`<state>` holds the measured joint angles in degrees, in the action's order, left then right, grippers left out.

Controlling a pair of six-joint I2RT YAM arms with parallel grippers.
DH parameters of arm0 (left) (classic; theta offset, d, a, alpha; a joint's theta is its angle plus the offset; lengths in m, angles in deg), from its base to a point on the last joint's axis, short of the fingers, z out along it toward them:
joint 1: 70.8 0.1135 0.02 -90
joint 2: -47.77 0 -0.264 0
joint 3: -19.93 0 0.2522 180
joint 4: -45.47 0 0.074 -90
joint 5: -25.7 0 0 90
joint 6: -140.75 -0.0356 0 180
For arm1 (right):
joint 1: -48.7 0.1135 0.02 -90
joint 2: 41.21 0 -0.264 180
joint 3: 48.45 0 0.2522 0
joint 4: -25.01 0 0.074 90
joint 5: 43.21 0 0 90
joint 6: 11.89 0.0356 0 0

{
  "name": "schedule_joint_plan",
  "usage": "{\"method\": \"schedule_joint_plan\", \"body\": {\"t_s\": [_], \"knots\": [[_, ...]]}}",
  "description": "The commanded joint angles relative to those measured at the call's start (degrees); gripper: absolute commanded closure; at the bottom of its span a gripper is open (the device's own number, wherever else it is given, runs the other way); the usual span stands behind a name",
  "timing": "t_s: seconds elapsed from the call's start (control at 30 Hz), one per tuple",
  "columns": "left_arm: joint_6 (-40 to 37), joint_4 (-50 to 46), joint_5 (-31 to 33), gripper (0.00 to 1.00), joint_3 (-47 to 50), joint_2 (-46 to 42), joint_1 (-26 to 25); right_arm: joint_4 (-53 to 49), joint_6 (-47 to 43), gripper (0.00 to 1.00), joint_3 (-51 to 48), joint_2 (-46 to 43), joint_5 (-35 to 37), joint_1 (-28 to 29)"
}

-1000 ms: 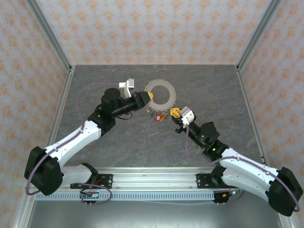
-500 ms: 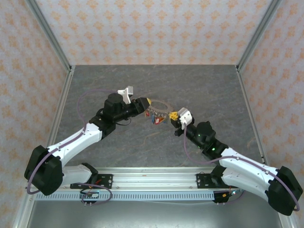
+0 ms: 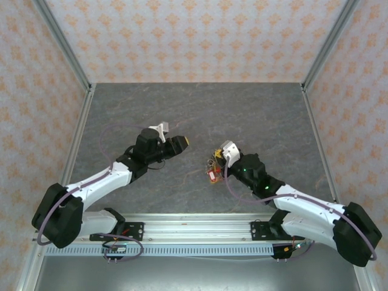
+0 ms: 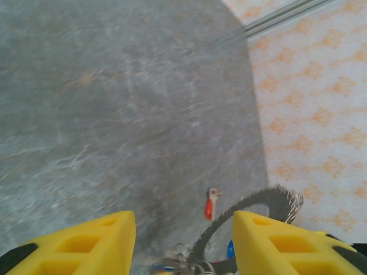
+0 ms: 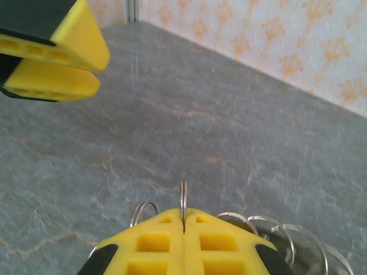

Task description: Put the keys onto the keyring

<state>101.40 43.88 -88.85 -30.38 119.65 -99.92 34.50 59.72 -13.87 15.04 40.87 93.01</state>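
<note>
The grey stone-patterned table (image 3: 254,115) spreads under both arms. The left gripper (image 3: 183,143), with yellow block-shaped fingers, hangs above it with its jaws parted to a middling gap and nothing between them.

The right gripper (image 5: 183,215), also yellow-fingered, sits just ahead of the left one's tips and a little lower. Its jaws are pressed tight together on the keyring (image 4: 258,201), a flat brownish-grey ring with a toothed rim. In the right wrist view a wire loop shows edge-on, as a thin metal sliver standing up between the fingertips. In the left wrist view the ring stands tilted, arcing up from between the left fingers toward the right-hand one, clear of both.

The keys (image 3: 212,173), small silver ones with coloured plastic tags, bunch directly under the right gripper's tips. One red-tagged key (image 4: 209,207) hangs just outside the ring's arc. Thin wire loops (image 5: 143,213) fan out on either side of the right fingers, well above the table surface.
</note>
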Motion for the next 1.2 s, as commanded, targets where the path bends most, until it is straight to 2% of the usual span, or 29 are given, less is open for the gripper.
{"method": "schedule_joint_plan", "body": {"t_s": [0.0,0.2,0.33,0.43,0.53,0.73,0.87,0.93,1.03,1.17], "knots": [[0.5,4.3,3.3,0.52,2.7,0.7,0.2,2.1,0.6,1.00,0.9,2.0,-0.3,0.2],[-4.3,0.0,7.6,0.51,2.4,-3.1,0.2,1.4,-4.6,1.00,0.0,3.0,-7.4,0.2],[-10.5,0.6,8.0,0.43,2.2,-7.3,0.2,1.9,-7.3,1.00,0.3,0.4,-14.7,0.2],[-17.2,2.5,5.0,0.30,2.0,-9.8,0.2,1.8,-6.8,1.00,0.9,-1.1,-21.9,-0.7],[-23.4,3.7,1.6,0.27,1.8,-11.4,0.1,1.2,-4.0,1.00,2.2,-0.8,-31.5,-3.8],[-28.7,7.8,-4.7,0.25,3.1,-12.0,-0.4,6.8,-0.1,1.00,2.2,2.4,-43.7,-8.4],[-35.2,11.9,-11.7,0.27,5.0,-10.2,-2.0,12.2,2.8,1.00,1.7,5.2,-48.0,-10.8],[-39.6,10.9,-16.0,0.31,4.7,-9.0,-3.0,12.0,2.3,1.00,2.2,6.2,-49.5,-11.8],[-44.7,7.3,-18.5,0.37,3.1,-7.2,-4.6,10.8,0.9,1.00,3.2,7.0,-52.7,-13.1],[-51.3,4.4,-21.8,0.55,1.9,-4.6,-5.4,2.9,-6.2,1.00,6.0,7.0,-54.2,-13.3]]}}
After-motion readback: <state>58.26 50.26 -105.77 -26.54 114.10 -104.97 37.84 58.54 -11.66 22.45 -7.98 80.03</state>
